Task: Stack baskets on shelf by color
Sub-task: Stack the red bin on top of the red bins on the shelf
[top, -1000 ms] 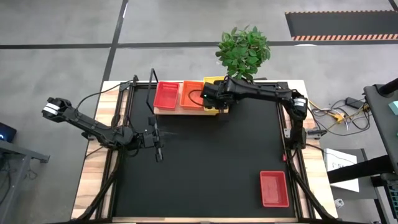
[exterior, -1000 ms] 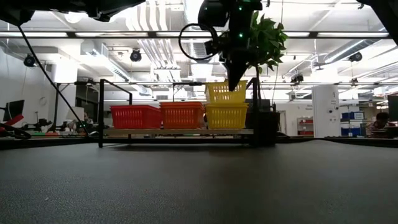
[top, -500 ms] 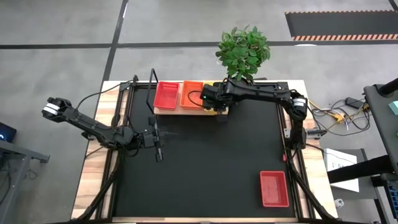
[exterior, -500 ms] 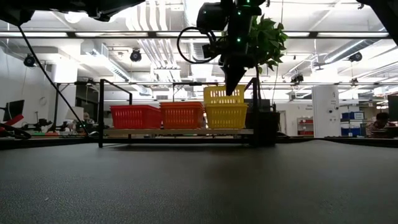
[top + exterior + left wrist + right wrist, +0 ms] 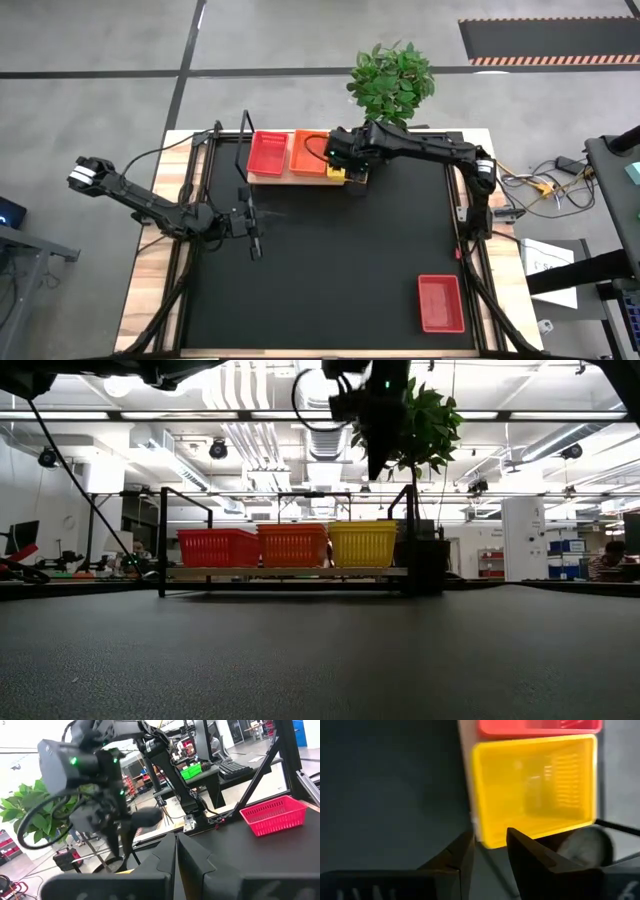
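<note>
On the wooden shelf (image 5: 290, 572) at the table's far edge, red baskets (image 5: 218, 547), orange baskets (image 5: 292, 545) and yellow baskets (image 5: 362, 544) rest on their bottoms, side by side. My right gripper (image 5: 490, 855) hangs open above the yellow basket (image 5: 535, 785) with nothing between its fingers. From above, the gripper (image 5: 352, 172) hides most of the yellow basket (image 5: 337, 173). One more red basket (image 5: 441, 303) lies flat on the black table near its front right corner. My left gripper (image 5: 255, 240) waits shut over the table's left middle.
A potted plant (image 5: 392, 80) stands just behind the shelf's right end, close to my right arm. The shelf's black frame upright (image 5: 247, 130) rises at its left end. Black table lies open between the shelf and the lone red basket.
My right gripper has let go of a yellow basket that it held tilted above the yellow stack. The basket has dropped and now sits nested level in the one below. The gripper has risen above the shelf.
</note>
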Robot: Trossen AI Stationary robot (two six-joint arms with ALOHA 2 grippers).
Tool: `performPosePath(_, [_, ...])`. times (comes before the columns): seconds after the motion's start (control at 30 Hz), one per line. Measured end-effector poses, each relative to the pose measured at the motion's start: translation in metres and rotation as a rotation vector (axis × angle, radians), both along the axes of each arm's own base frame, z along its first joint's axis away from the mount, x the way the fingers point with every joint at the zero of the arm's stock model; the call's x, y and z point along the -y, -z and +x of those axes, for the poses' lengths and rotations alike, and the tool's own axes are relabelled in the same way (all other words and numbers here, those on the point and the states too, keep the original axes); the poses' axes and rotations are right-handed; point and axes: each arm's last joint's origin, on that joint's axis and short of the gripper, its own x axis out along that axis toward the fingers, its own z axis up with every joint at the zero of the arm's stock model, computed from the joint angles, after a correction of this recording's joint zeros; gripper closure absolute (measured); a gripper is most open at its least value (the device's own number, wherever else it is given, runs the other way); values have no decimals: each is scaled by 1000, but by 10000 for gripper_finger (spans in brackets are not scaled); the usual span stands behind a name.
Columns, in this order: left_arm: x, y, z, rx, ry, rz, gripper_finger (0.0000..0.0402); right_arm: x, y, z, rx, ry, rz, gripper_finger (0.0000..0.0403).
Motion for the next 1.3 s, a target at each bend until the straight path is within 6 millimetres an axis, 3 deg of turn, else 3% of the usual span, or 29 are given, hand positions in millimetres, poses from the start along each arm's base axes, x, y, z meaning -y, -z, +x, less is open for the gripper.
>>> performPosePath(0.13, [0,0,0,1,0,-1,400,-32,-11,1,25,-18,35,308])
performPosePath(0.43, [1,-7,1,50,23,-158,400,-157,-10,-1,67,-183,87,354])
performPosePath(0.57, [2,-7,1,61,40,-227,400,-206,-7,-11,84,-263,112,350])
performPosePath(0.7, [2,-5,0,59,50,-267,400,-244,-7,-25,103,-221,159,328])
performPosePath(1.0, [3,-4,0,63,58,-303,400,-326,1,-75,56,-122,302,261])
performPosePath(1.13, [4,-3,-1,61,68,-314,400,-367,19,-118,-10,-111,311,251])
performPosePath(1.3, [5,-1,-1,48,72,-311,400,-405,39,-170,-34,32,326,250])
